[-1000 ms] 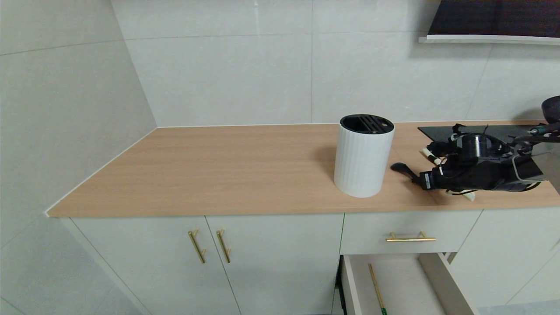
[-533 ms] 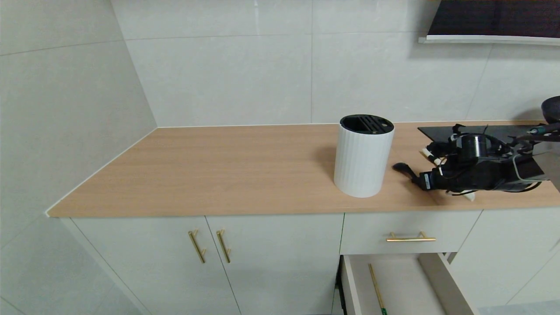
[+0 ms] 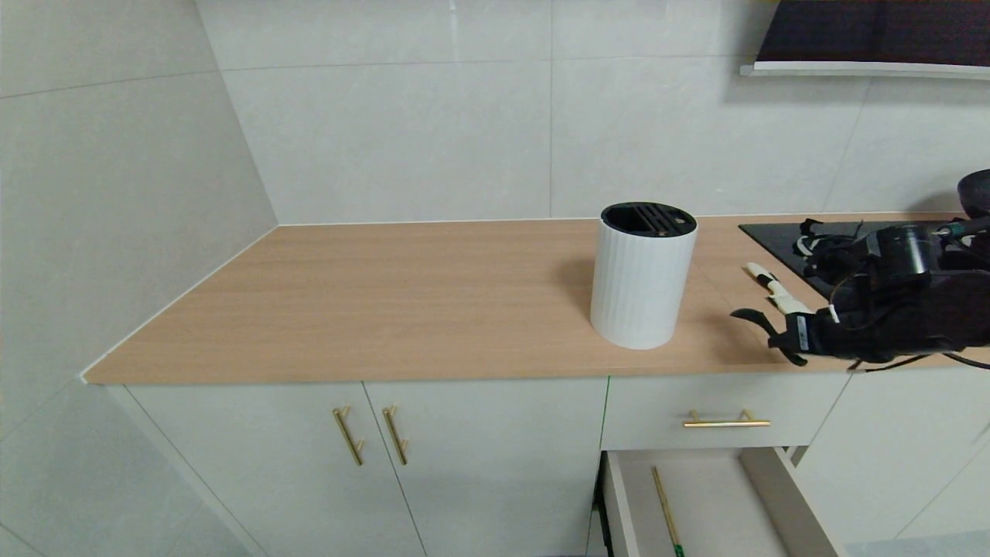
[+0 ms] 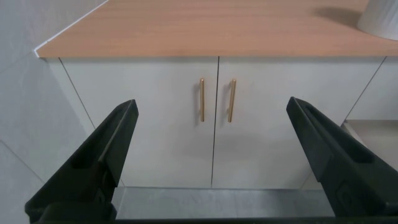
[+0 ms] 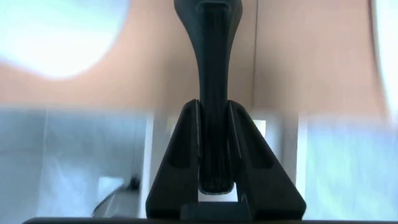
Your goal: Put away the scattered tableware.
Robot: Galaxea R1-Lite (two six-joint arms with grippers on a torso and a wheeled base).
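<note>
The head camera looks forward and down, from some distance, at the counter and the cabinet doors. The left wrist camera is lower and nearer and faces the same doors and counter edge. The right wrist camera looks from very near along the black handle toward the counter.

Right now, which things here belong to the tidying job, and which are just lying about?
Part of the job: black utensil held in the right tool; white utensil on the counter; white holder; open drawer with a thin stick inside.

Just there: stovetop; cupboard doors; closed drawer.
</note>
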